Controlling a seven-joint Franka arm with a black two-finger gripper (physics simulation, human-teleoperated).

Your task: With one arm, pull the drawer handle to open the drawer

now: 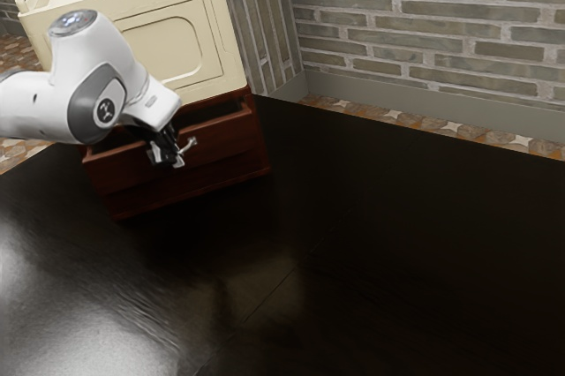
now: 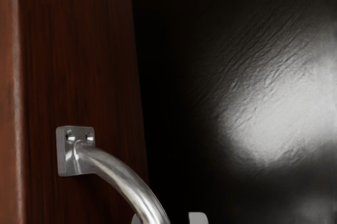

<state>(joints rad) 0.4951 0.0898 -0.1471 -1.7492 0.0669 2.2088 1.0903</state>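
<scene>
A cream box (image 1: pixel 190 45) with a recessed oval-cornered panel stands above the far corner of the glossy black table (image 1: pixel 397 244). Past the table's far edge run patterned floor tiles (image 1: pixel 459 128), a grey baseboard (image 1: pixel 441 103) and a brick wall (image 1: pixel 424 32).

A metal handle (image 2: pixel 118 174) is fixed to the dark red-brown wooden drawer front (image 2: pixel 84 66) by a squarish mounting plate (image 2: pixel 67 169) with two screws. Its shiny bar curves out from the plate. Past the plate, on the side opposite the bar, runs a lighter wooden edge (image 2: pixel 9 98). Beyond the bar lies the glossy black tabletop (image 2: pixel 263 124), with a pale glare. The gripper (image 1: pixel 168 152) has grey fingertips (image 2: pixel 198 218) either side of the handle, one partly behind the bar, the other apart from it.
</scene>
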